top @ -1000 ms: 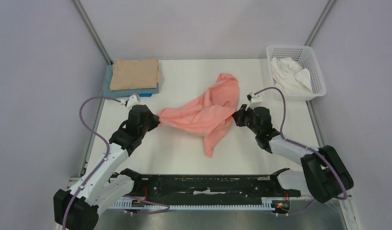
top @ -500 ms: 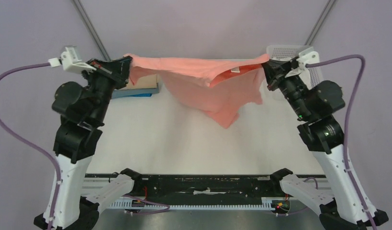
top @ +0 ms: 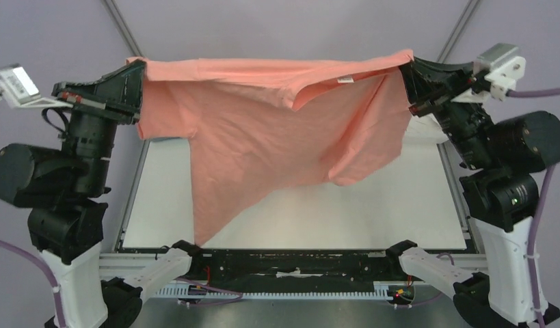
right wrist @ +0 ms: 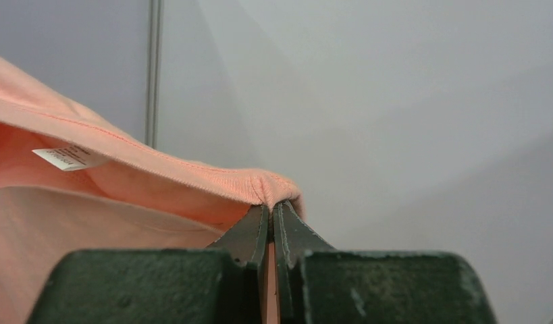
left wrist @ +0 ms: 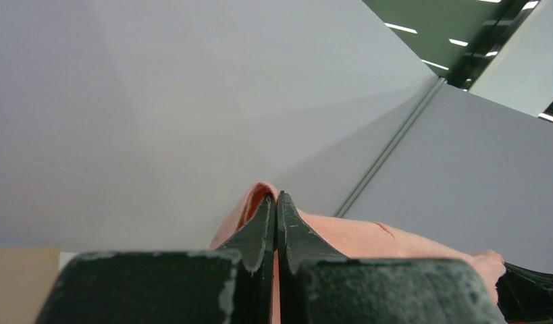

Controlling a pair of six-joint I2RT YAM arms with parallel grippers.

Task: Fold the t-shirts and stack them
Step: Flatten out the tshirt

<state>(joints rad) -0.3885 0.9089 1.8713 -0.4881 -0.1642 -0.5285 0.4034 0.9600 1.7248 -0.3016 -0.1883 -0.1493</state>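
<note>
From above, gray walls stand around the white surface (top: 400,205). The salmon-pink t-shirt (top: 263,130) hangs high over its middle, stretched between the left claw (top: 137,72) and the right claw (top: 407,65). Half a second ago it hung lower and bunched up.

Left wrist: the left claw (left wrist: 275,199) pinches a thin edge of the shirt.

Right wrist: the right claw (right wrist: 272,206) pinches the collar. With so little cloth held, a harder pull could make it slip out and fall.

black-white arms (top: 58,171), purple cables (top: 540,91)
</note>
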